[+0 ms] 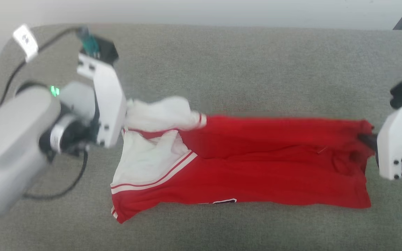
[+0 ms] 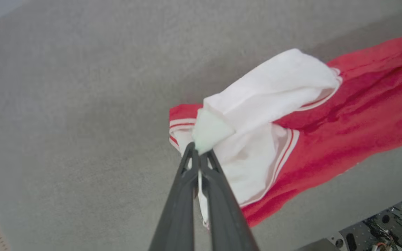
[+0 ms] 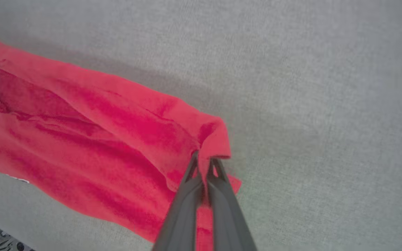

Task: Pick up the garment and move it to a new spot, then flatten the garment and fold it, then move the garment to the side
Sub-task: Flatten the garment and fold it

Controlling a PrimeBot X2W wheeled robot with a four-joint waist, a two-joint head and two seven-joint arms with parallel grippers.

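We stretch the garment [image 1: 257, 167] taut to flatten it: left claw [image 2: 198, 152] clamped on its white sleeve [image 2: 277, 80], right claw [image 3: 204, 162] clamped on its red hem [image 3: 216, 139].

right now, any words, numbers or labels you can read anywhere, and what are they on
Nothing reads clearly.
garment: a sliver of white-outlined numeral peeks out at its lower edge in the head view, mostly hidden, unreadable.
white tag, upper left of the head view: dark marks, too blurred to read.
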